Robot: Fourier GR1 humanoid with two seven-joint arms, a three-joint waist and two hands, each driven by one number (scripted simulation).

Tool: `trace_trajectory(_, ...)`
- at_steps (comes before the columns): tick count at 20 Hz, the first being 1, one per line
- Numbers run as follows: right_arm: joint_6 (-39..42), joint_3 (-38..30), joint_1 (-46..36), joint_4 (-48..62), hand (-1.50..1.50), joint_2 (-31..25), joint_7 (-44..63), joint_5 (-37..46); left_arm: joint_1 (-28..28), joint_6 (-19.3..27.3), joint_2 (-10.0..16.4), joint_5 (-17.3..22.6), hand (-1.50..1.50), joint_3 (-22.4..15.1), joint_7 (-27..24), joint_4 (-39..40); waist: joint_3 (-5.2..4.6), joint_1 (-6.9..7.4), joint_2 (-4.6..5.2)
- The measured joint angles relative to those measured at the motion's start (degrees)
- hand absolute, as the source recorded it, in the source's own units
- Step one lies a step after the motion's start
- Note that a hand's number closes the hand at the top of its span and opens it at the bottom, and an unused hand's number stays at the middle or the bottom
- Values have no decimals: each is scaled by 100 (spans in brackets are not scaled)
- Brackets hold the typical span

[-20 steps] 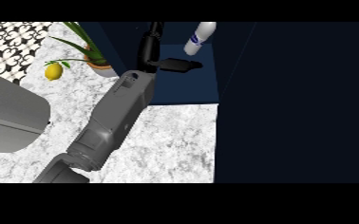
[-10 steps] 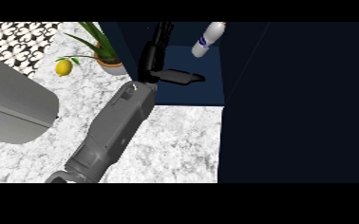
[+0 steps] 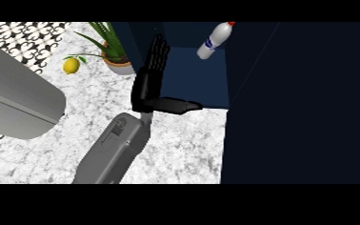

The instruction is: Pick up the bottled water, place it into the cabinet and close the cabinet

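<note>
The bottled water (image 3: 215,40), white with a blue label and a red cap, leans tilted at the back of the dark blue cabinet (image 3: 199,78). My left hand (image 3: 149,83) is at the cabinet's left front edge, open. Its fingers point straight up into the opening and its thumb sticks out to the right. Nothing is in the hand, and it is clear of the bottle, below and to its left. The cabinet door (image 3: 295,105) is a large dark panel that fills the right side of the view. My right hand does not show.
A potted green plant (image 3: 114,57) stands just left of the cabinet, with a yellow lemon (image 3: 71,65) beside it. A grey rounded appliance (image 3: 25,100) occupies the left edge. The marble counter (image 3: 183,143) stretches in front of the cabinet.
My left hand has drawn back and down from the bottle, and its fingers have straightened upward. The bottle stays in the cabinet. The plant and lemon have shifted right in view.
</note>
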Motion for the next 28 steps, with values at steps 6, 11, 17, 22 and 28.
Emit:
trace_trajectory(6,52,117,-40,-41,-150,-124,-20,263,1546,319,347,-23,-150,-619,700,-2326,-5,4,8)
trace_trajectory(11,302,496,59,-162,150,-468,57,694,2790,482,853,-115,-150,-1014,1003,-4067,-10,-69,37)
trace_trajectory(17,555,920,-18,-438,150,-905,299,1208,4116,565,1486,-156,-150,-1013,944,-5545,-9,-106,91)
trace_trajectory(22,676,1133,-244,-828,150,-1064,398,1453,5283,296,2065,100,-150,-640,709,-6546,-40,-103,77)
trace_trajectory(28,747,1258,-486,-1120,150,-1166,828,1945,6343,-229,2448,545,-150,-165,341,-7104,-50,-84,77)
